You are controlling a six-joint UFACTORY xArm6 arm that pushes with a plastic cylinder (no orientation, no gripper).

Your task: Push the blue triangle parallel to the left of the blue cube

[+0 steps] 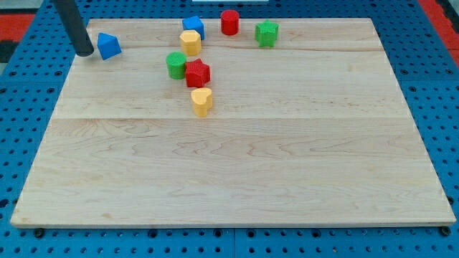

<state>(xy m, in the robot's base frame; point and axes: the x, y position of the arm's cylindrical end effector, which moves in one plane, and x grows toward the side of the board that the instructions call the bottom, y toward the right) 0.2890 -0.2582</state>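
The near half of the wooden board (237, 179) lies bare. Going back from it, the first thing is a yellow heart-shaped block (202, 102), and just behind that a red star-like block (197, 73) touches a green cylinder (176, 64) on its left. Further back a yellow block (190, 41) sits against the front of the blue cube (193, 26), with a red cylinder (229, 21) and a green block (267, 33) off to the view's right along the far edge.

The blue triangle (108, 46) stands well to the view's left of the cube, near the far left corner, slightly nearer than the cube. My tip (85, 52) rests just beside its left face, close enough that contact can't be ruled out. There are no jaws here, only a bare rod, so nothing is held.

The triangle looks small, light and rigid, likely to slide easily on smooth wood and to spin if pushed off-centre. A push square on a flat face would probably suit best.
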